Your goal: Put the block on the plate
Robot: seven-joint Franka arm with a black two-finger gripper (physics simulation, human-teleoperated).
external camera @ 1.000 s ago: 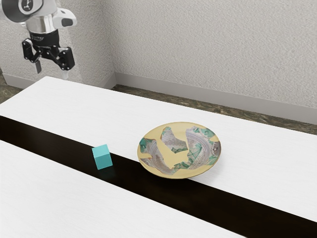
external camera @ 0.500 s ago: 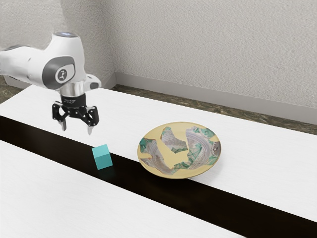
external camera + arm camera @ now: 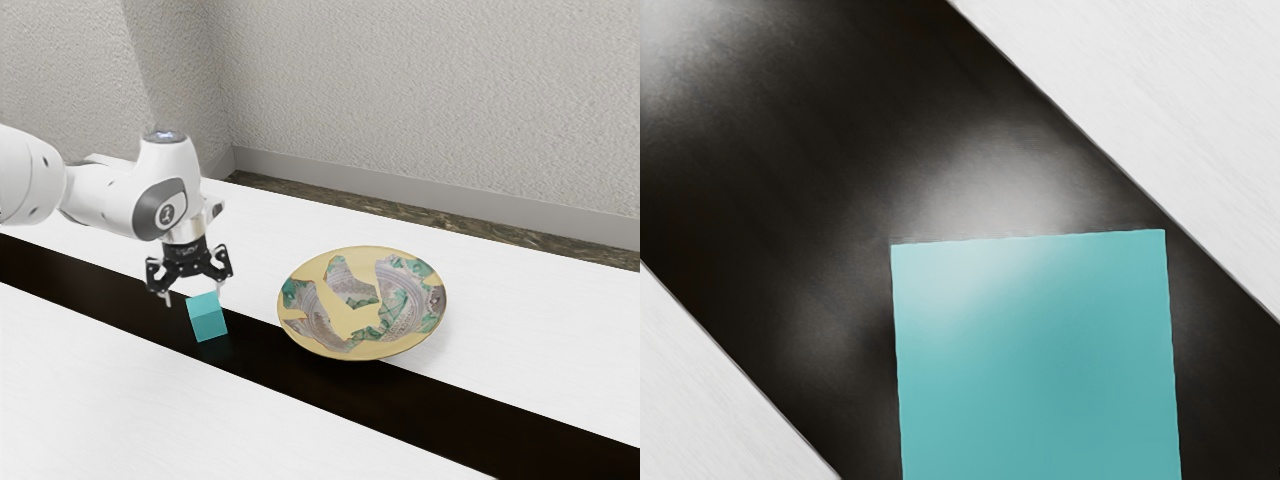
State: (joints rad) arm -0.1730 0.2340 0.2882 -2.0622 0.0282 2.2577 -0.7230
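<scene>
Clearly, at the exterior view's left, the white arm [image 3: 100,195] reaches in from the edge, its joints bending down toward the black gripper [image 3: 193,297]. Beneath it passes the dark strip [image 3: 60,270], a glossy band that starts at the exterior view's left edge and slants across the white table [image 3: 90,390] toward the lower right.

The gripper points downward with its two fingers spread well apart; it is released and grasps nothing. Its fingertips hang about level with the top of the teal block [image 3: 207,318] in the exterior view, one off to the block's left with a gap between, the other by its upper right corner. The block sits upright on the dark strip, just under the hand. In the wrist view its flat teal face looms large and close, with the dark strip around it, pale patches of sheen on the strip, and white tabletop beyond both of the strip's edges.

Farther right, near the block but apart from it, lies the round plate [image 3: 352,322], a wide, shallow dish in yellow with grey and green patterned patches. It rests partly over the strip's far edge and partly over the white tabletop behind. Past the table's far edge, a brown mottled floor [image 3: 400,214] runs to a grey baseboard [image 3: 450,197] and a rough, pale wall [image 3: 430,90] rising at the back.
</scene>
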